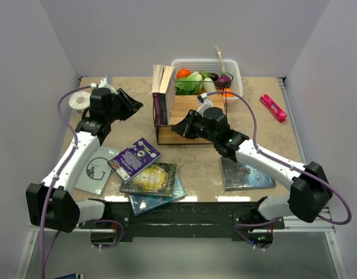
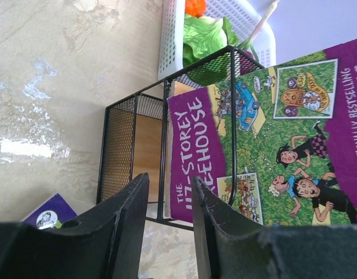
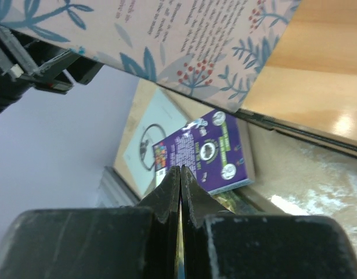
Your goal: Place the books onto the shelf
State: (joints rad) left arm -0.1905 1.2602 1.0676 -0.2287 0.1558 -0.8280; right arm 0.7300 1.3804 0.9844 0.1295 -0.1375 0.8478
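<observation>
The shelf (image 1: 193,135) is a black wire frame with a wooden board, at the back centre. Two books (image 1: 163,93) stand upright at its left end; the left wrist view shows the purple-and-green cover (image 2: 253,133) of one behind the wire (image 2: 164,145). My left gripper (image 1: 135,108) hovers just left of them, open and empty, its fingers (image 2: 134,221) apart. My right gripper (image 1: 178,128) is shut on nothing at the shelf's front, below a floral-covered book (image 3: 195,40). A purple book (image 1: 134,158), a green-gold one (image 1: 150,177), a teal-blue one (image 1: 161,197) and a dark blue-grey one (image 1: 245,174) lie flat.
A white basket (image 1: 236,67) of vegetables stands behind the shelf. A pink oblong object (image 1: 273,107) lies at the back right, a small round white thing (image 1: 80,100) at the back left. A pale book (image 1: 97,170) lies under my left arm. Walls close in on three sides.
</observation>
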